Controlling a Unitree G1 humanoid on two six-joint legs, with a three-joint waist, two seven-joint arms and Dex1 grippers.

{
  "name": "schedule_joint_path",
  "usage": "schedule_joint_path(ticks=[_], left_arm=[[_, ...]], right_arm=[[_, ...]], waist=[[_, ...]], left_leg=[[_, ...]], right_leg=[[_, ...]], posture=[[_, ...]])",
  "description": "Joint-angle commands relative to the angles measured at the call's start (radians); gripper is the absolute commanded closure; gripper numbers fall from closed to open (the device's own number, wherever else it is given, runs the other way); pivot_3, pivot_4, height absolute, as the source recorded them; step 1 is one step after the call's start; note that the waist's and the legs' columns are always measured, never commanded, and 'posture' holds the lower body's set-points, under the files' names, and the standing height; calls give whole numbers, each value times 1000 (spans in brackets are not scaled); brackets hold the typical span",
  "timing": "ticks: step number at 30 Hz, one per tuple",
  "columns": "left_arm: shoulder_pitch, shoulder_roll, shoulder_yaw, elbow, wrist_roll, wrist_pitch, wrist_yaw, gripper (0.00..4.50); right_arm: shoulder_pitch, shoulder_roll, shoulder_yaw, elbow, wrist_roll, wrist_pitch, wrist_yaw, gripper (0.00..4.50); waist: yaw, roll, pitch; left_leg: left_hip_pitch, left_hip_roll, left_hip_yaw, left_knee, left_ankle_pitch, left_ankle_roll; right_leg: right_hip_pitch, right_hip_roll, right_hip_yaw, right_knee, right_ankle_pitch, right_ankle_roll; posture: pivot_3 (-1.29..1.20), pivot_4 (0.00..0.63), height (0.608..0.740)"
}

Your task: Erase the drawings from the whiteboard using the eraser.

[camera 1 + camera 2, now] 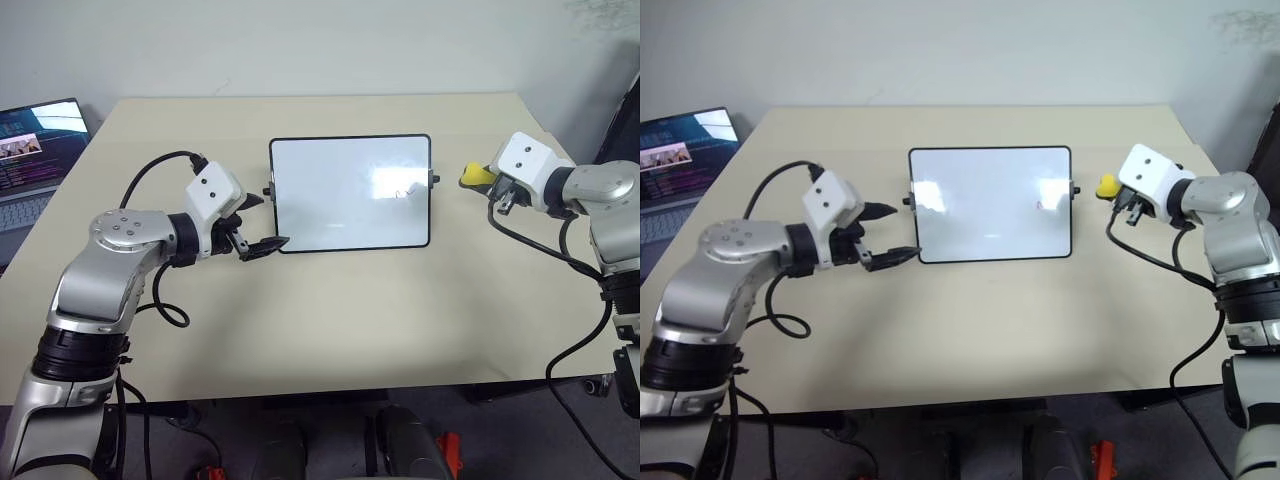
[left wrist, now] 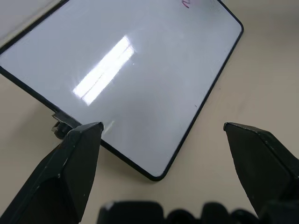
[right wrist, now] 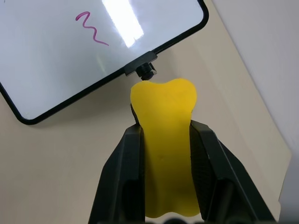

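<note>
The whiteboard (image 1: 330, 215) lies flat in the middle of the table, black-framed with small knobs on its short sides. A reddish wavy drawing (image 3: 92, 29) sits near its right end, also faintly visible as a small mark (image 1: 405, 192). My right gripper (image 1: 487, 180) hovers just off the board's right edge, shut on the yellow eraser (image 3: 163, 130), whose tip is close to the right knob (image 3: 145, 71). My left gripper (image 1: 263, 222) is open at the board's near left corner, with nothing between its fingers (image 2: 70, 172).
An open laptop (image 1: 35, 150) stands at the table's far left edge. The beige table (image 1: 330, 330) has bare surface in front of the board. Cables hang from both arms.
</note>
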Motion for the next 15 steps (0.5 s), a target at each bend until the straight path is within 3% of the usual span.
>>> schedule_joint_path(ticks=[1, 15], left_arm=[[-48, -13, 36, 6, 12, -45, 37, 0], [-41, -9, 29, -16, -6, -35, 22, 0]], right_arm=[[-51, 14, -64, 4, 23, -4, -56, 3539], [-50, 46, -74, -23, 53, 30, -54, 3539]], waist=[[-1, 0, 0], [0, 0, 0]], left_leg=[[0, 0, 0, 0, 0, 0], [0, 0, 0, 0, 0, 0]], right_leg=[[0, 0, 0, 0, 0, 0], [0, 0, 0, 0, 0, 0]], posture=[[0, 150, 740], [0, 150, 740]])
